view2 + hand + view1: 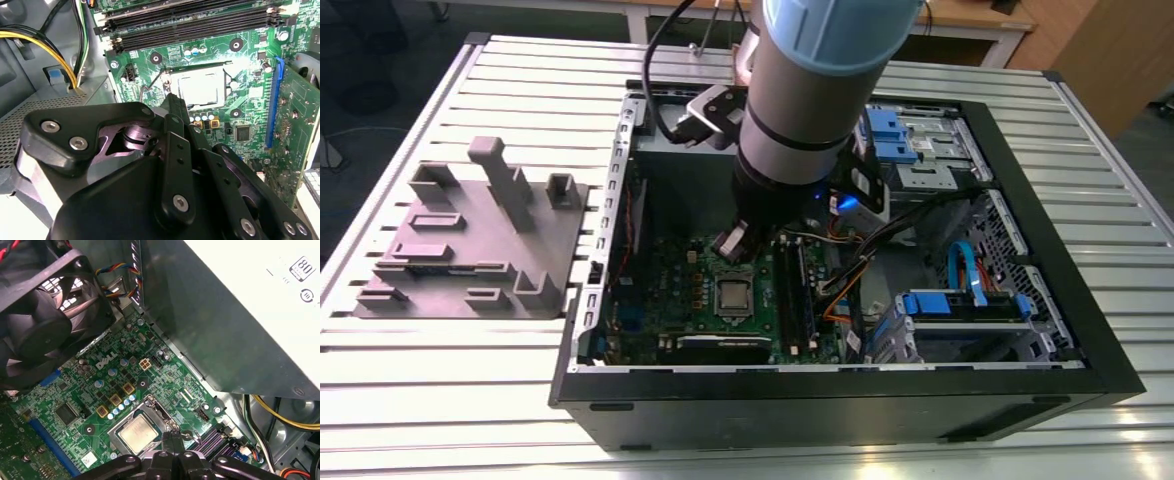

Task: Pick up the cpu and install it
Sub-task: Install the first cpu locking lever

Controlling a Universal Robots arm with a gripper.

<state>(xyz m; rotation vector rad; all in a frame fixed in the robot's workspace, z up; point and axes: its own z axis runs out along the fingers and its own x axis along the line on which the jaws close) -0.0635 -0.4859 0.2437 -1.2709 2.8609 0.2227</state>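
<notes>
The cpu (136,434), a small flat square chip with a shiny silver-grey metal top, is seen seated in the silver socket frame (150,412) on the green motherboard (107,385); in the second wrist view the cpu (201,86) is recorded at the centre of that frame, and in the exterior view the cpu (735,294) is noted at mid-board inside the black open computer case (854,400).

The end effector (172,437), black and two-fingered, is recorded with its fingertips pressed together, clenched on nothing, just beside the socket's edge and clear of the chip top. In the second wrist view the end effector (174,102) is seen tapering to a closed point at the frame's rim.

Black memory slots (190,22) are listed beyond the socket in the second wrist view, and a blue expansion slot (273,102) beside it. A black cooling fan (37,315) and the large grey power-supply box (240,315) with white label are entered farther off in the first wrist view, with yellow and black cables (280,415) near the box.

In the exterior view the grey cylindrical robot arm (807,90) is recorded descending into the case. A grey moulded fixture block (474,240) is listed on the ribbed aluminium surface (440,370) toward the exterior view's left, close beside the case. Blue drive brackets (961,300) are noted toward the exterior view's right.
</notes>
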